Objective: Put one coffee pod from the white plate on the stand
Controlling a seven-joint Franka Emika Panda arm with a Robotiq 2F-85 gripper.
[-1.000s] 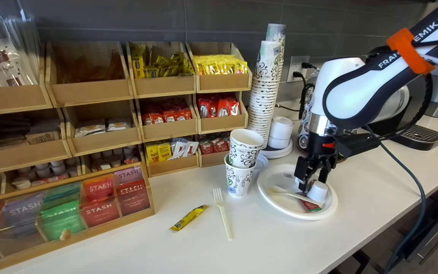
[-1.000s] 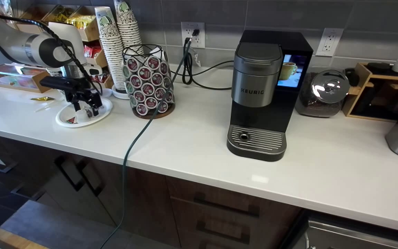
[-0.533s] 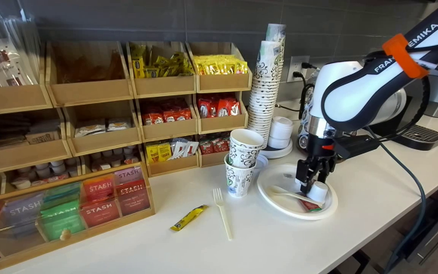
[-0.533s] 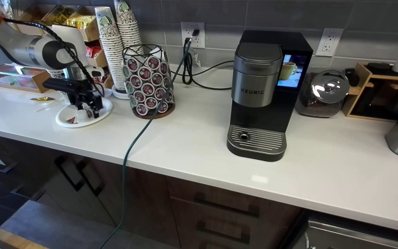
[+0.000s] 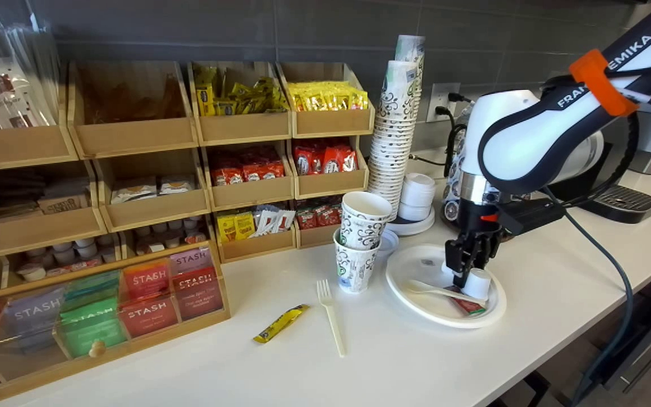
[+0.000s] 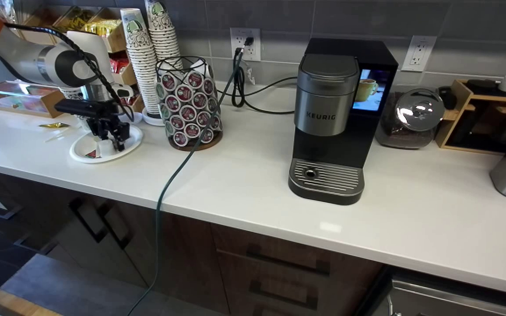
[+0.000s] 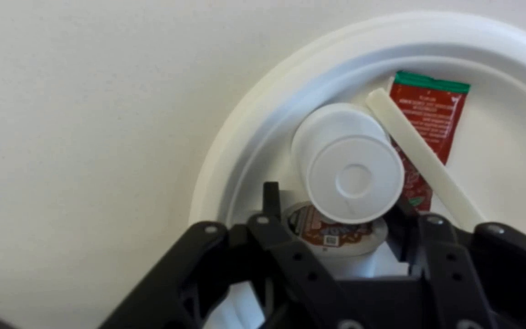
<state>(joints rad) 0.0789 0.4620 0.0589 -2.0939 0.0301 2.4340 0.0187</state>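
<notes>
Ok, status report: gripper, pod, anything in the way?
Gripper astride tipped pod, grip unconfirmed. Pod down at plate, not yet on stand. Upturned pod close by, possibly in the way.

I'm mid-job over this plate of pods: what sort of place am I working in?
Most likely a shared coffee station, perhaps in an office: a black-and-silver Keurig coffee machine, tall stacks of patterned white paper cups and wooden compartment shelves holding red and yellow packets suggest it.

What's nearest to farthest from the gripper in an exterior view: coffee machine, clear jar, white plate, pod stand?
From the gripper, in an exterior view:
1. white plate: beneath it
2. pod stand: image right
3. coffee machine: farther right
4. clear jar: rightmost of these
</notes>
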